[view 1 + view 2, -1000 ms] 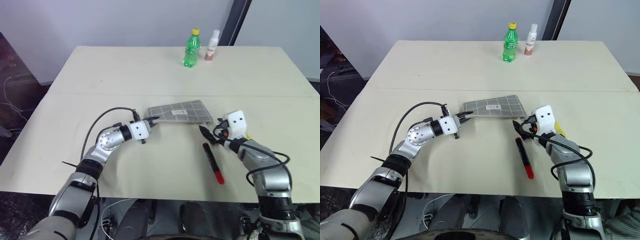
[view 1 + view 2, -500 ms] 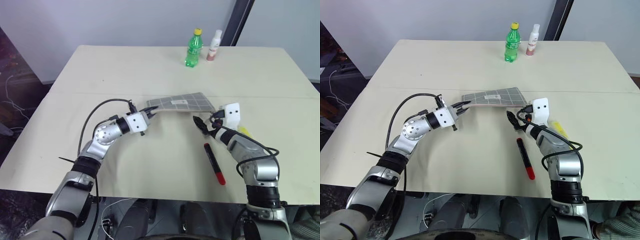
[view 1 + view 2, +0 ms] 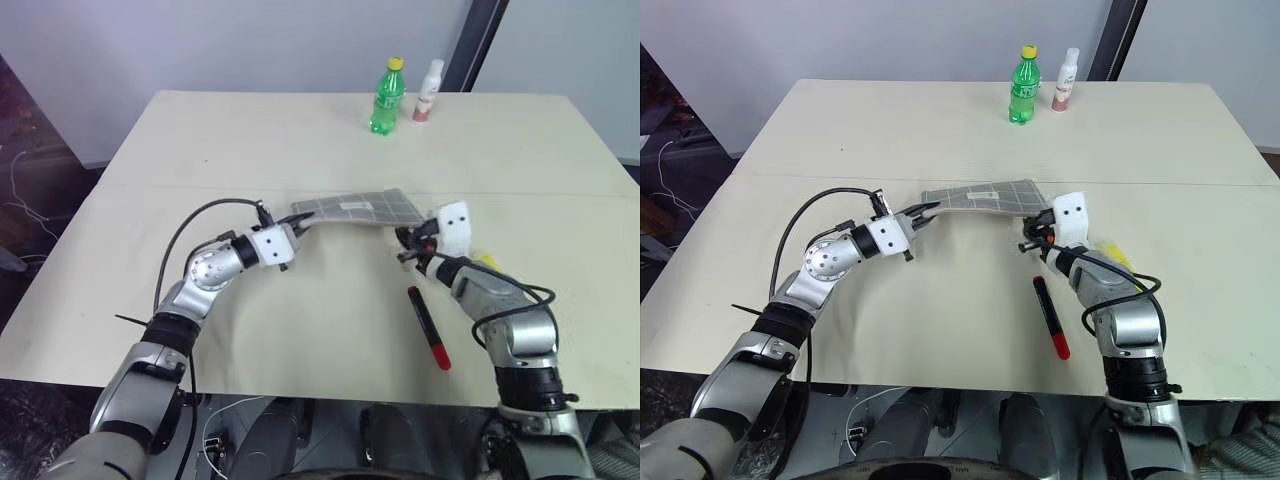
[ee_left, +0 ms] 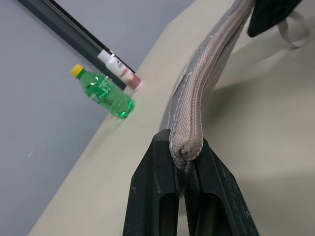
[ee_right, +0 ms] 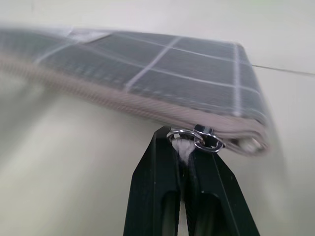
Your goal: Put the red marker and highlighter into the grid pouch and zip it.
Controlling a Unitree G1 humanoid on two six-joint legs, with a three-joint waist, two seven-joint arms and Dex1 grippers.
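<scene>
The grid pouch point(image 3: 355, 207) is grey with white lines and hangs just above the table's middle, zipper edge toward me. My left gripper point(image 3: 300, 221) is shut on its left end; the left wrist view shows the zipper seam point(image 4: 206, 78) pinched between the fingers point(image 4: 157, 182). At the pouch's right corner, my right gripper point(image 3: 405, 245) is shut on the metal zipper pull point(image 5: 197, 137). The red marker point(image 3: 428, 328) lies on the table in front of my right wrist, red end toward me. A bit of the yellow highlighter point(image 3: 487, 262) peeks out behind that wrist.
A green bottle point(image 3: 383, 96) and a small white-and-pink bottle point(image 3: 428, 90) stand at the table's far edge. The beige table point(image 3: 200, 150) has a seam running across it just behind the pouch.
My right gripper moved left to the pouch's right corner and went from open to shut on the zipper pull. The left gripper kept its hold on the pouch.
</scene>
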